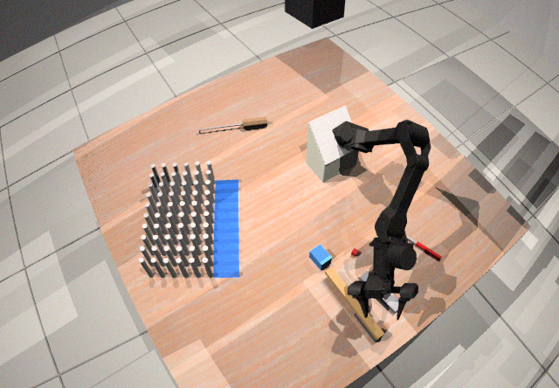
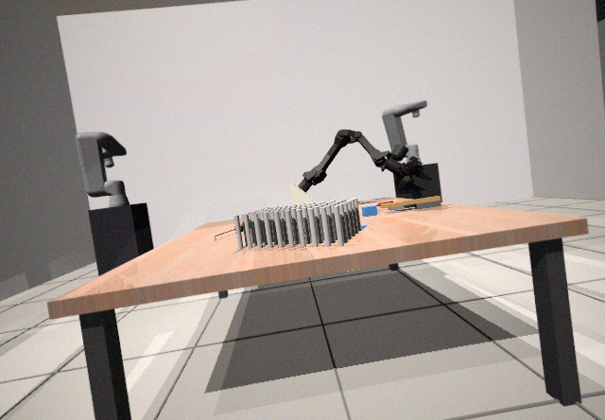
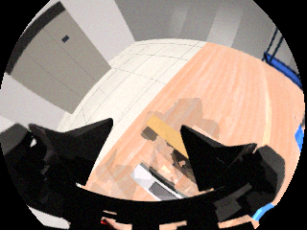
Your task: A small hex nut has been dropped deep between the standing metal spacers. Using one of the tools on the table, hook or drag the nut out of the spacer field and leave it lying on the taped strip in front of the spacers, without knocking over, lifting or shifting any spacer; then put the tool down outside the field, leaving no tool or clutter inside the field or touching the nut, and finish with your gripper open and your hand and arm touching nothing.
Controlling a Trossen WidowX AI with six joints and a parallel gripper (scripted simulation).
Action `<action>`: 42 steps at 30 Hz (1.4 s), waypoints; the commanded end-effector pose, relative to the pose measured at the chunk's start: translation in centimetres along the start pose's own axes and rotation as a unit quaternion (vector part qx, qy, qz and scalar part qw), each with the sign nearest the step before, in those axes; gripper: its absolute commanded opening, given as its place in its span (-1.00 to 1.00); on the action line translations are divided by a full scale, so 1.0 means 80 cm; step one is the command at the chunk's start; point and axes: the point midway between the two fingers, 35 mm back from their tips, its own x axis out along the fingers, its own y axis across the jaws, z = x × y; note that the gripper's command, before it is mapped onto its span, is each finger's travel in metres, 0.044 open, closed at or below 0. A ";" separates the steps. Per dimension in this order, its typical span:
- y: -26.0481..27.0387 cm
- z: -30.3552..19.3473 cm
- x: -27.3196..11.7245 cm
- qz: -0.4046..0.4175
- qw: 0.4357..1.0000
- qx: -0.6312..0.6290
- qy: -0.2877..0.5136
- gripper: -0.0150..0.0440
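Metal spacers (image 1: 182, 203) (image 2: 337, 224) stand upright in a dense field on the left of the table in the top view. The blue taped strip (image 1: 226, 230) lies along their right side. I cannot make out the nut; the spacers may hide it. A tool with a wooden handle (image 1: 255, 123) and a thin shaft, bent at its tip, lies beyond the field. A red-handled tool (image 1: 428, 250) lies beside the arm. My gripper (image 1: 383, 316) (image 3: 148, 125) is open and empty, above the table near the yellow bar and the grey-white flat object, far from the spacers.
The yellow bar (image 1: 354, 304) (image 3: 168, 133) and the grey-white flat object (image 1: 391, 302) (image 3: 144, 174) lie below the gripper. A blue block (image 1: 320, 256) (image 2: 369, 210) and a small red cube (image 1: 355, 252) lie nearby. A pale wedge-shaped block (image 1: 328, 137) stands at the arm's base.
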 end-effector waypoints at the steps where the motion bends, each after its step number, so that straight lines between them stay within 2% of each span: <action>1: -0.082 0.017 -0.009 -0.055 0.998 -0.033 -0.017 1.00; 6: -0.186 0.041 -0.038 -0.125 0.989 -0.069 -0.043 1.00; 11: -0.287 0.061 -0.091 -0.199 0.973 -0.100 -0.065 1.00; 23: -0.473 0.068 -0.286 -0.379 0.909 -0.145 -0.100 1.00; 30: -0.528 0.037 -0.417 -0.477 0.860 -0.149 -0.108 1.00; 32: -0.534 0.029 -0.439 -0.493 0.850 -0.148 -0.109 1.00; 42: -0.534 0.028 -0.442 -0.495 0.849 -0.148 -0.109 1.00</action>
